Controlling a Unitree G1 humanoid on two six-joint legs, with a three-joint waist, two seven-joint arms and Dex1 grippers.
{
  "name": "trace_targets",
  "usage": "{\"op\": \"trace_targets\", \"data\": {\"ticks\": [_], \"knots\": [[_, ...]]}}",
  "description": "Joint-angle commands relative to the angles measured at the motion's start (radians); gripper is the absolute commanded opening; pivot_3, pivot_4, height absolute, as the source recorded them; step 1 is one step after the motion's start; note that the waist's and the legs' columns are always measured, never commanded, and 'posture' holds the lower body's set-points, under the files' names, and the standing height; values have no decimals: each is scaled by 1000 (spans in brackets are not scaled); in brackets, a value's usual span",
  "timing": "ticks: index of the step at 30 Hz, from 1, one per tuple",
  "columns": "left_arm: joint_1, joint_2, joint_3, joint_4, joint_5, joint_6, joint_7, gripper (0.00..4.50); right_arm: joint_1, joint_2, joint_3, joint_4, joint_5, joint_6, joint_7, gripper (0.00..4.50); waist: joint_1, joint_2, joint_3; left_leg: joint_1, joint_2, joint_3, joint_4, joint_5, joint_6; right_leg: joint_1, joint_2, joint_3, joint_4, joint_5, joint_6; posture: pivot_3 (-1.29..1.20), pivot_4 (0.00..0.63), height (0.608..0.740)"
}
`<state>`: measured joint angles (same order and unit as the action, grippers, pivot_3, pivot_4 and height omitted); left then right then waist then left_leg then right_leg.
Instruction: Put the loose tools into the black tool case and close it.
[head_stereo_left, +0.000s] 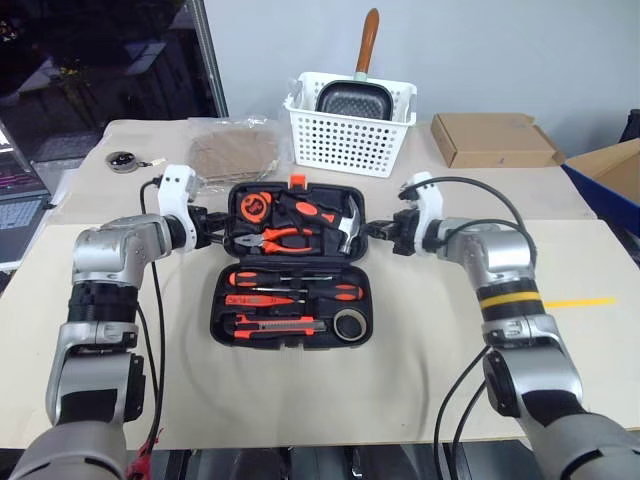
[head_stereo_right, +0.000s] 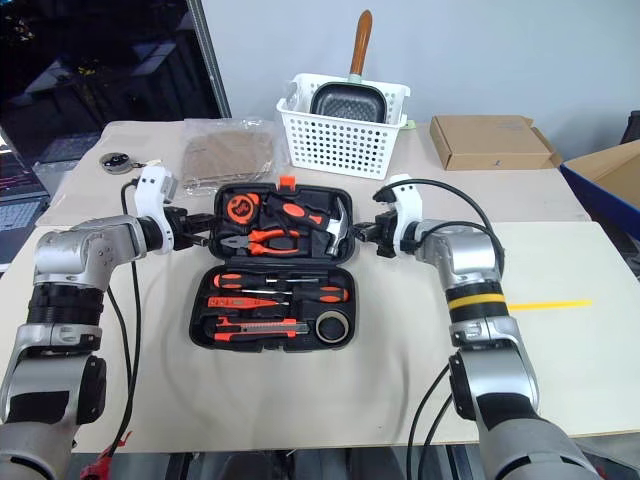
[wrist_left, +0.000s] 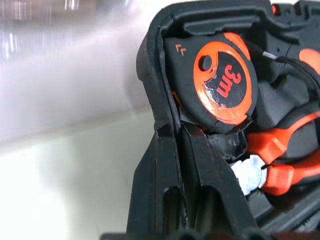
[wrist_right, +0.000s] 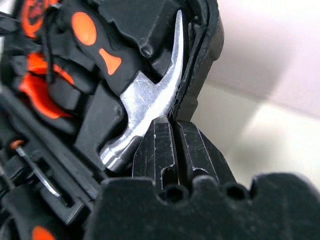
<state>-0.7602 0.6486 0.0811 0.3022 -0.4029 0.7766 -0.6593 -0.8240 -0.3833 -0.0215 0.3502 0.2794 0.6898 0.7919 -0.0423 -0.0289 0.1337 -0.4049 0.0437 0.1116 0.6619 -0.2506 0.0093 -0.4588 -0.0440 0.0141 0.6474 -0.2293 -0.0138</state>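
Clamped on the far half's left rim, beside the tape measure (wrist_left: 220, 82), is the left gripper (head_stereo_left: 212, 229); the right gripper (head_stereo_left: 384, 231) is pinched shut on the right rim beside the hammer (wrist_right: 145, 100). Between them the case (head_stereo_left: 290, 322) lies open on the table (head_stereo_left: 420, 370), far half slightly raised. Screwdrivers (head_stereo_left: 290, 278), tester (head_stereo_left: 262, 298), knife (head_stereo_left: 275, 325) and tape roll (head_stereo_left: 349, 323) are seated in the near half. If the lid is swung over unevenly, a thin rim could slip from one grip, or the hammer and pliers (head_stereo_left: 277, 238) could be shaken from their slots and block the latch (head_stereo_left: 297, 181).
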Motion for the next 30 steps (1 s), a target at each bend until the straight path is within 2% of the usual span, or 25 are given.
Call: {"op": "trace_targets", "data": {"ticks": [1, 5, 8, 10, 13, 15, 16, 19, 21, 22, 23, 26, 27, 30], "knots": [[140, 56, -54, -312, 48, -209, -116, 47, 81, -11, -15, -289, 42, -273, 94, 0, -4, 0, 0, 0, 0, 0, -1, 0, 0, -1, 0, 0, 0, 0, 0, 0, 150, 740], [325, 113, -70, -452, 143, -398, -138, 47, 243, -53, 8, -427, -21, -487, 103, 0, 2, 0, 0, 0, 1, 1, -2, -2, -1, -1, 0, 0, -2, -1, 1, 0, 150, 740], [420, 130, -61, -482, 195, -495, -126, 47, 339, -66, -5, -503, -7, -545, 100, 0, 8, 0, 0, 2, 1, 2, -1, -3, 1, 3, 0, 2, -4, -1, 1, 0, 150, 740], [488, 144, -45, -503, 234, -559, -112, 47, 438, -93, -6, -574, -25, -619, 108, 0, 10, 0, 0, 5, 0, 4, -1, -8, 11, 6, -1, 4, -5, 0, 2, 0, 150, 740], [595, 168, 26, -536, 219, -582, -130, 47, 591, -170, -3, -640, -99, -780, 140, 0, 15, 1, 1, 19, 1, 4, 0, -8, 12, 18, 0, 4, -7, -1, 1, 0, 150, 740], [679, 191, 101, -558, 189, -570, -147, 729, 671, -224, -1, -656, -137, -863, 163, 0, 15, 1, 1, 26, 1, 4, -1, -8, 12, 24, 0, 5, -6, -2, 1, 0, 150, 740], [723, 205, 140, -564, 173, -560, -164, 870, 698, -246, -4, -658, -149, -884, 167, 0, 12, 1, 1, 27, 1, 4, -1, -8, 12, 24, 0, 5, -6, -2, 1, 0, 150, 740], [806, 235, 234, -569, 137, -529, -198, 1973, 741, -295, -7, -649, -167, -954, 180, 0, 5, 0, 1, 31, 2, 5, -1, -8, 12, 27, 1, 6, -5, -2, 1, 0, 150, 740], [821, 248, 283, -577, 101, -473, -205, 2588, 766, -330, -11, -638, -169, -996, 192, 703, 8, -1, 2, 36, 3, 4, -1, -8, 12, 32, 1, 4, -6, -5, 5, 0, 150, 740], [821, 258, 299, -578, 85, -447, -214, 3029, 775, -351, -12, -638, -172, -1009, 202, 924, 18, -1, 2, 36, 3, 4, -1, -8, 12, 34, 1, 4, -6, -6, 6, 0, 150, 740], [814, 265, 312, -571, 74, -427, -216, 3500, 782, -368, -9, -639, -177, -1031, 209, 1366, 23, -1, 2, 37, 3, 4, -1, -8, 12, 35, 0, 3, -6, -7, 6, 0, 150, 740], [774, 270, 325, -556, 41, -365, -204, 4462, 821, -414, -3, -646, -204, -1058, 223, 2316, 37, -1, 2, 38, 2, 4, -1, -8, 12, 36, 0, 3, -6, -7, 6, 0, 150, 740], [757, 259, 329, -556, 24, -356, -201, 4500, 843, -439, -11, -658, -191, -1019, 238, 2554, 39, -1, 2, 37, 2, 4, -1, -7, 12, 35, -1, 3, -6, -7, 6, 0, 150, 740], [722, 196, 365, -570, -83, -351, -218, 4500, 927, -527, -70, -724, -31, -784, 304, 2554, 41, -1, 2, 37, 2, 4, -1, -8, 12, 35, -1, 3, -7, -4, 1, 0, 150, 740]]}}
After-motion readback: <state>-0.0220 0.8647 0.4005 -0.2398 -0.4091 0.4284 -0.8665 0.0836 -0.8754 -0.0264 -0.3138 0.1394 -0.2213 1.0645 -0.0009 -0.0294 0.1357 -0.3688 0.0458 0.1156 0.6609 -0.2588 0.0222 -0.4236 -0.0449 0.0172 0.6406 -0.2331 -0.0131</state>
